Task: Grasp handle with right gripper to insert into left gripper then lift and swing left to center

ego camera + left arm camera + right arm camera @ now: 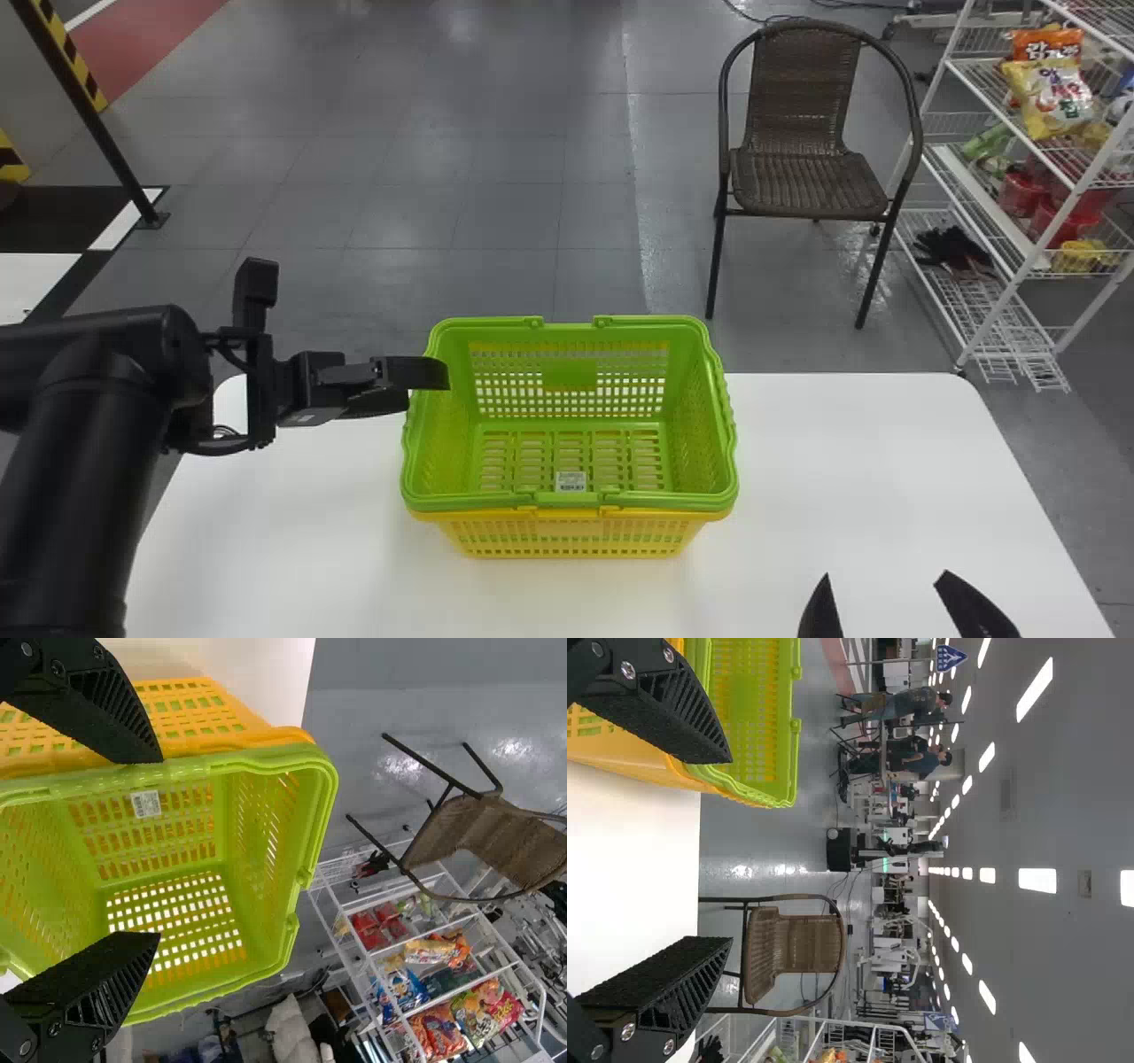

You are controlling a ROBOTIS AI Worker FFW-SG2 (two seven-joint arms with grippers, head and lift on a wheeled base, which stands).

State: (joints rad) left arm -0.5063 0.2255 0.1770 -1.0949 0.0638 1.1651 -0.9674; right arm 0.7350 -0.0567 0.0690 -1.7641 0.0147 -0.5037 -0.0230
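2 nested baskets [638, 502] on table [859, 461], chair [802, 182] behind, shelves [1010, 341] at right

Label [570, 481] on green basket [656, 328], lettering on snack bag [1051, 99]

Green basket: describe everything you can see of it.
The green basket looks like plastic, with slotted walls and a slatted floor. It sits upright, nested in a yellow basket on the white table. Its handles appear folded down along the rim. Inside is only a white label. The open left gripper is at its left rim; contact can't be judged.
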